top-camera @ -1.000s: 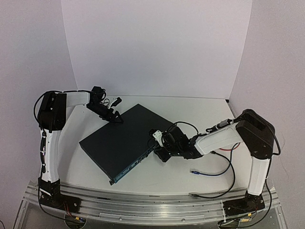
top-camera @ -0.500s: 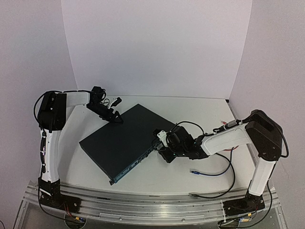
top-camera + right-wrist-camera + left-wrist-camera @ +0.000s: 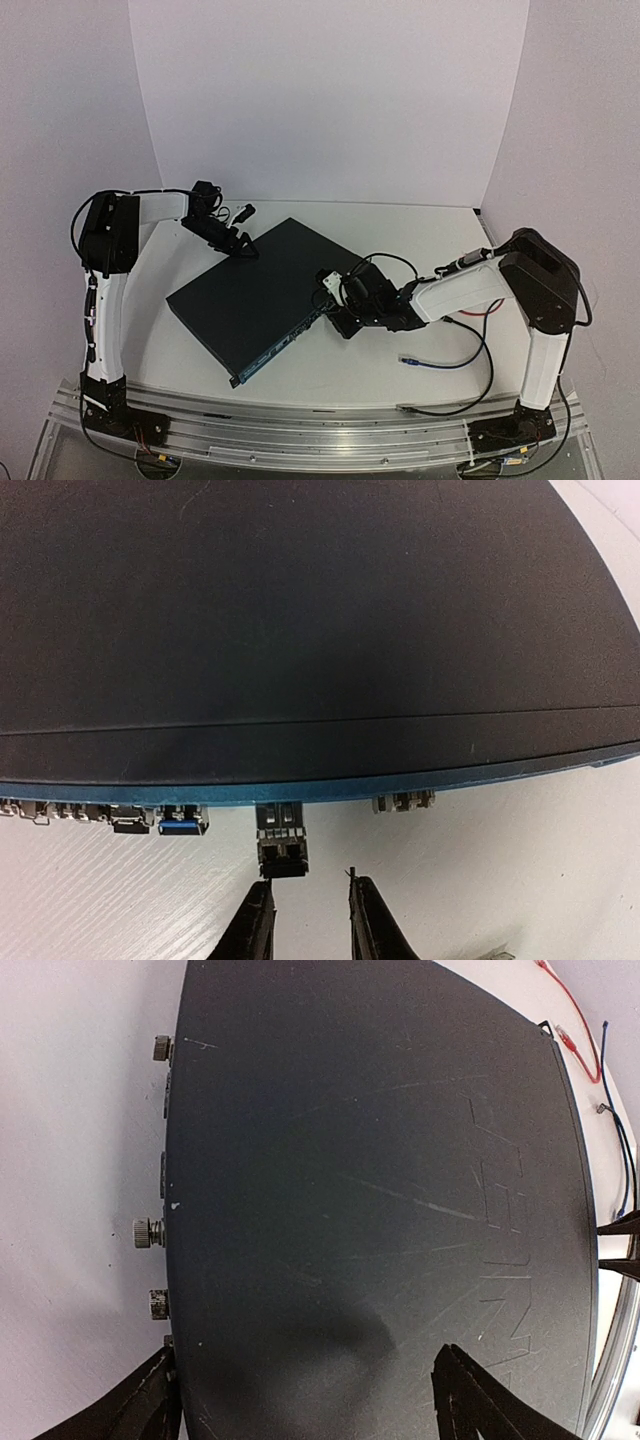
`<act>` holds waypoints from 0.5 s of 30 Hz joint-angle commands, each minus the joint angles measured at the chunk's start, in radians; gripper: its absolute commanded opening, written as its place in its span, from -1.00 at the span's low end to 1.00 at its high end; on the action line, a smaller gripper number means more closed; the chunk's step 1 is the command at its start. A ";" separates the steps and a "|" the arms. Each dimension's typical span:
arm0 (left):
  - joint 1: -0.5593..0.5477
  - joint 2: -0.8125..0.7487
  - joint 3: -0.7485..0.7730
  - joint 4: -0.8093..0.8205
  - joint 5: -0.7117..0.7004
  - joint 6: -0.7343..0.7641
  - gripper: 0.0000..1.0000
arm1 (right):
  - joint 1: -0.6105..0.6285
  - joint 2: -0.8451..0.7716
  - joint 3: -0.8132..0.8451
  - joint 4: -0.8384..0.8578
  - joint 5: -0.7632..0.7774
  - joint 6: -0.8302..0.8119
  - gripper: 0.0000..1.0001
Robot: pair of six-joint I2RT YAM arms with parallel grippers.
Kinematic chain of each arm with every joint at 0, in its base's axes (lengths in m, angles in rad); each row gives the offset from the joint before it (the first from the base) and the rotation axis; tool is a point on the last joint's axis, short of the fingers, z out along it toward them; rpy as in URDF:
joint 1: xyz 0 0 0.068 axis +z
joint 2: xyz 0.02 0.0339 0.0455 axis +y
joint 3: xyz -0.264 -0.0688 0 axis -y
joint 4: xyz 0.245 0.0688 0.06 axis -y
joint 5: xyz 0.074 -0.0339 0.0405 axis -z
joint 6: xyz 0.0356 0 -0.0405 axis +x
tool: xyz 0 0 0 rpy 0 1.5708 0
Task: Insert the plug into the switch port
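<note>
The switch is a flat dark box lying at an angle mid-table; it also shows in the left wrist view and the right wrist view. A small metal plug sticks out of a port on its blue-edged face. My right gripper is open with a narrow gap, its tips just short of the plug's outer end and holding nothing; in the top view it sits at the port face. My left gripper is open and over the switch's far-left edge.
Other modules sit in ports beside the plug, one blue and one grey. A blue cable with a connector lies on the table near the right arm. Red and blue wires lie beyond the switch.
My right gripper drew back to the right from the port face, then returned to it. The left arm and the switch have not moved.
</note>
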 commanded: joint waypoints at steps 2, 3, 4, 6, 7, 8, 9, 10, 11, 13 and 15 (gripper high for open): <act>-0.056 0.014 -0.010 -0.131 0.154 -0.006 0.68 | -0.010 0.021 0.039 0.000 0.003 0.016 -0.54; -0.056 0.014 -0.012 -0.132 0.154 -0.007 0.68 | -0.011 0.024 0.042 0.000 0.004 0.016 -0.55; -0.056 0.015 -0.012 -0.132 0.155 -0.007 0.68 | -0.011 0.027 0.045 0.000 0.008 0.016 -0.55; -0.056 0.016 -0.013 -0.132 0.153 -0.008 0.68 | -0.012 0.035 0.052 0.001 0.008 0.016 -0.55; -0.057 0.016 -0.012 -0.134 0.153 -0.009 0.67 | -0.012 0.038 0.056 0.001 0.009 0.016 -0.55; -0.056 0.017 -0.012 -0.135 0.154 -0.009 0.67 | -0.013 0.040 0.060 0.001 0.009 0.016 -0.56; -0.056 0.016 -0.012 -0.135 0.155 -0.008 0.67 | -0.012 0.043 0.063 0.002 0.010 0.016 -0.56; -0.057 0.016 -0.012 -0.136 0.156 -0.007 0.67 | -0.012 0.045 0.068 0.001 0.012 0.016 -0.56; -0.056 0.017 -0.011 -0.137 0.158 -0.006 0.67 | -0.012 0.048 0.073 0.001 0.012 0.015 -0.56; -0.056 0.018 -0.008 -0.141 0.159 -0.003 0.67 | -0.015 0.054 0.081 0.002 0.014 0.013 -0.56; -0.056 0.021 -0.005 -0.144 0.161 -0.001 0.67 | -0.014 0.062 0.093 0.002 0.021 0.013 -0.57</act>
